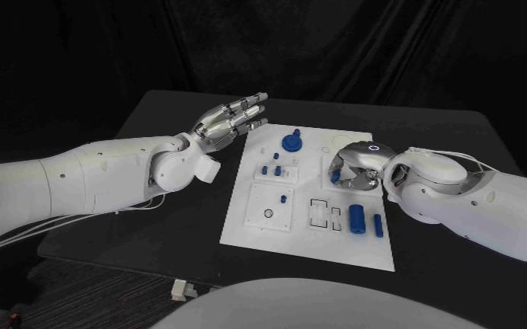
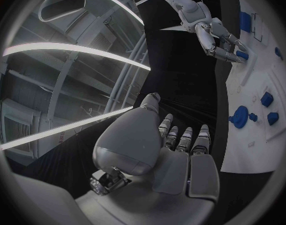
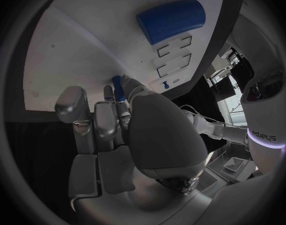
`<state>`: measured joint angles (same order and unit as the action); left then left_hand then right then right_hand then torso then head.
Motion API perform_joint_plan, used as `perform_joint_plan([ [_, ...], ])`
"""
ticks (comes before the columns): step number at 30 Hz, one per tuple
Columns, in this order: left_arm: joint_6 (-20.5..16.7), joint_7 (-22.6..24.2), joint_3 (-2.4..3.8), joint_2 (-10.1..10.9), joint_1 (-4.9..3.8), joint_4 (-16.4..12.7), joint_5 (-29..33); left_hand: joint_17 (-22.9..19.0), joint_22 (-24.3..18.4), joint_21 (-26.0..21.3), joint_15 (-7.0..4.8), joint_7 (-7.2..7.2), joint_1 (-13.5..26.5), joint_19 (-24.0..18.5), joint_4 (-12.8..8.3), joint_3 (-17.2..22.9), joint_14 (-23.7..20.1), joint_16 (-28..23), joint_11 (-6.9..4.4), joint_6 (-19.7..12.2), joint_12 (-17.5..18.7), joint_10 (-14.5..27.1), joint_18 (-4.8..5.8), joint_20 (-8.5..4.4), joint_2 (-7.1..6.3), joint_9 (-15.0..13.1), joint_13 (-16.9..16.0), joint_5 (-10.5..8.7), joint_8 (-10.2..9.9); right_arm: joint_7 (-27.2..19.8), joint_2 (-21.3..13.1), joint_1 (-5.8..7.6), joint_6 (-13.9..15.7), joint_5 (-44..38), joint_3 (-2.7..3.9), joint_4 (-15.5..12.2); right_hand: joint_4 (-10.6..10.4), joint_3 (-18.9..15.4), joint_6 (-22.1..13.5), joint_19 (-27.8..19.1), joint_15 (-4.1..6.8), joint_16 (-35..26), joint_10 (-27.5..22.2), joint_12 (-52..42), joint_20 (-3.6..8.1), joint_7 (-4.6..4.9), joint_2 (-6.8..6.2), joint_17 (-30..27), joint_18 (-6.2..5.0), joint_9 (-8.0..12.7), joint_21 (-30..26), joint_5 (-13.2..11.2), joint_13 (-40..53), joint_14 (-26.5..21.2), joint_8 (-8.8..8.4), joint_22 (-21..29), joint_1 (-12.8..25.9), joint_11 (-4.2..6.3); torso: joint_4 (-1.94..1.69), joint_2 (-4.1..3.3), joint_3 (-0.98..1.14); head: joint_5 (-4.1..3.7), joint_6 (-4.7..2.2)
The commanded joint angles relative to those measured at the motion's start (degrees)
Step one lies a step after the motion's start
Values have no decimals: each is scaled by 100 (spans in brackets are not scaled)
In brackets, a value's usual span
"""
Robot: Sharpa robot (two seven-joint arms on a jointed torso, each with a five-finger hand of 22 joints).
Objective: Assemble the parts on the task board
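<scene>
— Where's the part?

— A small blue plastic peg (image 3: 118,87) pinched in my right hand (image 1: 357,170), at three o'clock on the flat white task board (image 1: 288,241).

— Handling?

— Probably light, stiff, slippery; I'd grip its shaft. My left hand (image 1: 228,124) hovers empty, fingers spread.

Left arm came in from left, forearm angled up and inward. Left robot hand (image 1: 228,121) was raised, flat, fingers (image 2: 185,137) straight and close together, holding nothing, tips pointed away from robot. Right arm came in from right, elbow bent, wrist turned inward. Right robot hand (image 1: 357,167) was curled palm-down, fingers (image 3: 105,120) bent together, thumb and fingertip closed on small blue part (image 3: 118,87). In left wrist view, right robot hand (image 2: 221,44) showed fingers pointed down
</scene>
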<state>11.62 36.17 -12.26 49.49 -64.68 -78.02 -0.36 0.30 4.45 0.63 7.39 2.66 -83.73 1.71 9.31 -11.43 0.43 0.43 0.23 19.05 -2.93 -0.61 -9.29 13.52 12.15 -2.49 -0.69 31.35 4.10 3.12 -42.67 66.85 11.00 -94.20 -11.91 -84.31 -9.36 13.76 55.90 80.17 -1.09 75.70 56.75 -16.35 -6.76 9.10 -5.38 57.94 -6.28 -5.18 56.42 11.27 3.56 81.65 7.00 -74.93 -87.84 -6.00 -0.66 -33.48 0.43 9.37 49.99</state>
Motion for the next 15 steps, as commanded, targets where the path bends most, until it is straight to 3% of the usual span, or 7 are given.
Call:
perform_joint_plan([
  [1,105,15,5,-12,13,4,23,7,9,41,42,24,15,-4,-42,13,14,38,53,71,-53,-11,-96,55,63,-10,-14,32,34,-163,11,-32,254,-32,3,16,-8,71,71,52,23,16,143,76,2,-9,-58,23,16,-13,61,-22,-2,37,6,-699,30,22,3,-2,1,2,1],
  [7,114,-17,5,-17,25,16,23,10,18,45,48,68,14,9,-72,39,21,48,109,169,-155,-47,-99,69,95,-22,-35,38,83,-253,-9,-50,493,-32,4,3,139,398,425,86,121,5,643,246,89,-117,-18,39,30,-116,160,1,6,70,137,-723,-194,143,3,-1,-1,25,1],
  [15,131,-78,5,-30,49,36,23,13,21,48,57,105,-3,17,-102,77,27,56,152,250,-198,-63,-99,81,131,-31,-41,43,127,-364,-152,-30,968,-32,4,-175,237,490,816,140,222,26,1076,449,189,-231,-39,129,58,-319,317,-28,12,140,309,-759,-153,263,1,-2,-1,77,1],
])
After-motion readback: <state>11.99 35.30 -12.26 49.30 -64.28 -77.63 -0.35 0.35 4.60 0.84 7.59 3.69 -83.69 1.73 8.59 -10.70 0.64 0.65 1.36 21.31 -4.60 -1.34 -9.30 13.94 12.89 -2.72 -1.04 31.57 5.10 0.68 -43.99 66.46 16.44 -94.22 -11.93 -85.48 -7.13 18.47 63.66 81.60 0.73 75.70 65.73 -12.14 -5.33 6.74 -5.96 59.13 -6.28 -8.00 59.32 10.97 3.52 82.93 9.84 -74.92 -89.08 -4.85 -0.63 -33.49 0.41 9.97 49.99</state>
